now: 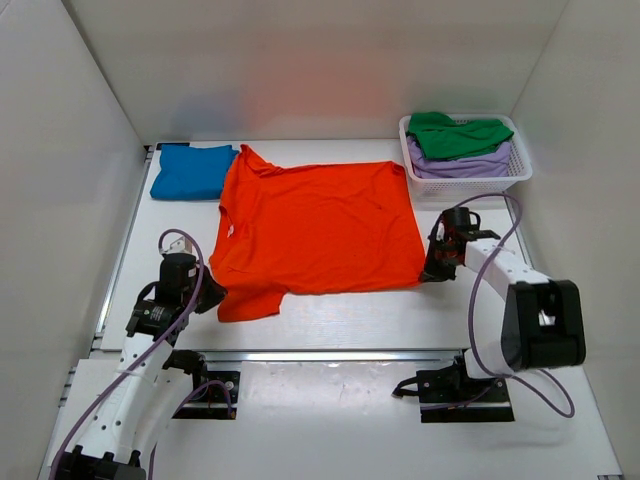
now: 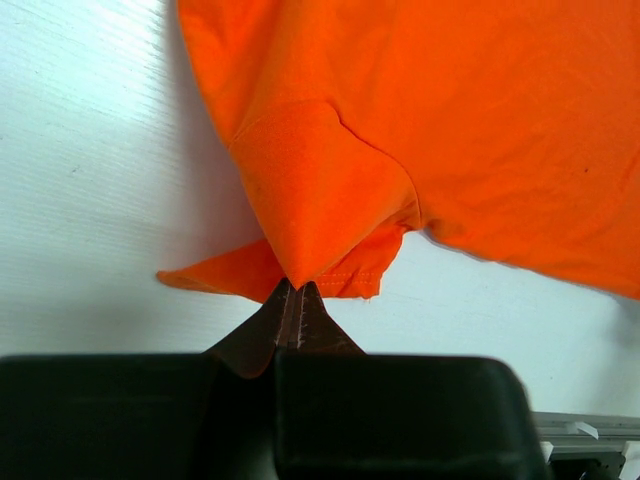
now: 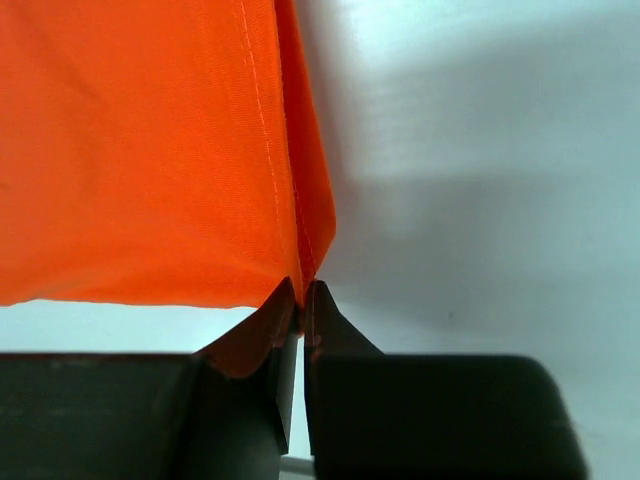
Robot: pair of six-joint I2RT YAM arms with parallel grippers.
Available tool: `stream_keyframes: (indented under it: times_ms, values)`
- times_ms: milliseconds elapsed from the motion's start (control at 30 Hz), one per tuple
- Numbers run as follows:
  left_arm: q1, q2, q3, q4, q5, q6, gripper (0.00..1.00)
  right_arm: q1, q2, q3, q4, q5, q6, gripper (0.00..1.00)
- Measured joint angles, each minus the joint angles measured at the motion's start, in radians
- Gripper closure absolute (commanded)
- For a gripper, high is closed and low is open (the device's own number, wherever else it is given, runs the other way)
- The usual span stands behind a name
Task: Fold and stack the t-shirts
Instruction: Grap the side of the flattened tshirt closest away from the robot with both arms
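The orange t-shirt (image 1: 320,225) lies spread flat in the middle of the table, collar to the left. My left gripper (image 1: 212,293) is shut on its near left sleeve (image 2: 325,205), pinching the cloth at the fingertips (image 2: 297,288). My right gripper (image 1: 432,270) is shut on the shirt's near right hem corner (image 3: 305,240). A folded blue t-shirt (image 1: 192,171) lies at the far left. A green t-shirt (image 1: 458,135) lies on a lavender one (image 1: 462,164) in the basket.
The white lattice basket (image 1: 520,165) stands at the far right corner. White walls close in the table on three sides. A metal rail (image 1: 330,354) runs along the near edge by the arm bases.
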State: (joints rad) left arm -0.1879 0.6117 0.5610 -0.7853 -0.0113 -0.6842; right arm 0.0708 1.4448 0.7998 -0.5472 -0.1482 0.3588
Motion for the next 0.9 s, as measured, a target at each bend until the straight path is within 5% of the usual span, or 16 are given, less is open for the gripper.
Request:
stream_keyframes:
  times_ms: [533, 900]
  values:
    - [-0.006, -0.005, 0.021, -0.021, -0.007, 0.008, 1.0, -0.053, -0.195, -0.047, -0.177, -0.027, -0.045, 1.0]
    - [0.056, 0.291, 0.064, 0.156, 0.005, 0.013, 1.0, -0.068, 0.041, 0.134, -0.193, -0.053, -0.082, 1.0]
